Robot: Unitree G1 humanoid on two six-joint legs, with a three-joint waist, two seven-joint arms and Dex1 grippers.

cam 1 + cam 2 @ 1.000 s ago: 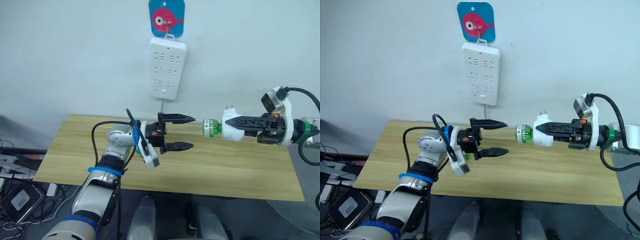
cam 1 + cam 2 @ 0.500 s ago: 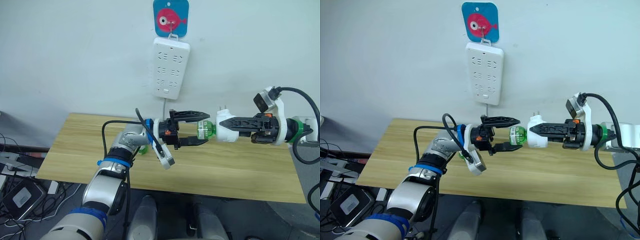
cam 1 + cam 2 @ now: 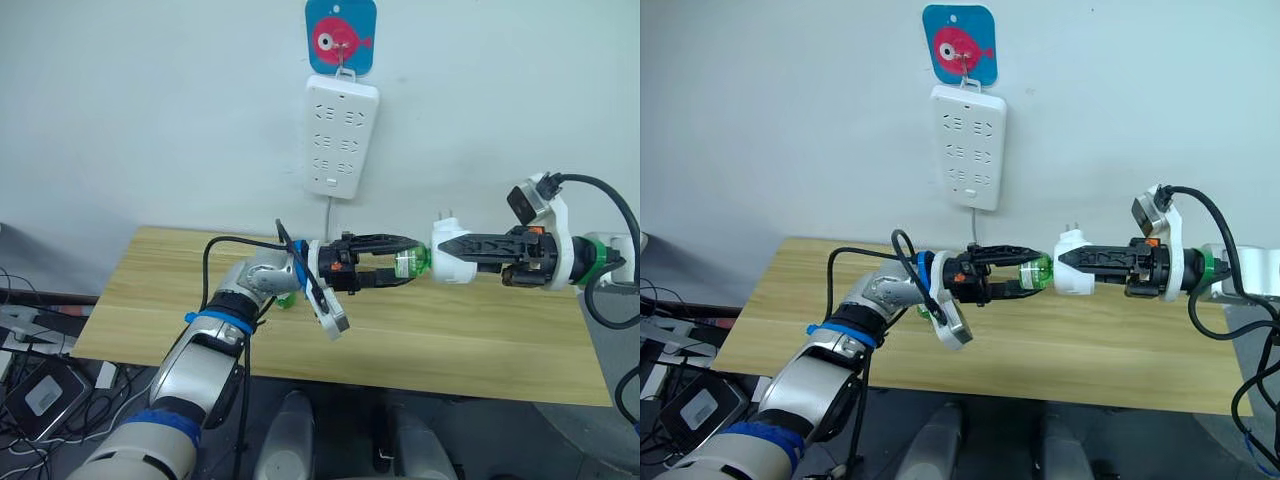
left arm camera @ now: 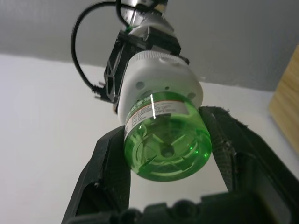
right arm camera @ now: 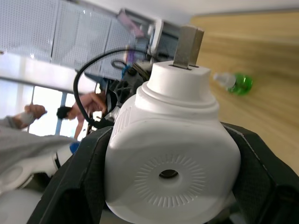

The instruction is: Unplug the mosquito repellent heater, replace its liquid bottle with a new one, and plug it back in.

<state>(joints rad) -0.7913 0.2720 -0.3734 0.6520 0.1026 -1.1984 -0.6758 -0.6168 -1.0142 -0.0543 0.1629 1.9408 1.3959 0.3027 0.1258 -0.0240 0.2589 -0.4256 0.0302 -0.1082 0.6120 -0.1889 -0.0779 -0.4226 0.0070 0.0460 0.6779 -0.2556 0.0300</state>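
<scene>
My left gripper (image 3: 392, 262) has moved in over the last second, and its jaws, spread wide a moment ago, are now closed around the green bottle (image 4: 167, 146). The bottle still sits in the heater (image 3: 452, 253), which my right gripper (image 3: 462, 243) pinches tight in the air above the tabletop (image 3: 480, 345), with its prongs pointing up. The heater is already out of the power strip (image 3: 341, 137) on the wall. So I judge both ends are held now, and the next step is to twist the bottle out. Another small green bottle (image 5: 236, 82) lies on the tabletop.
</scene>
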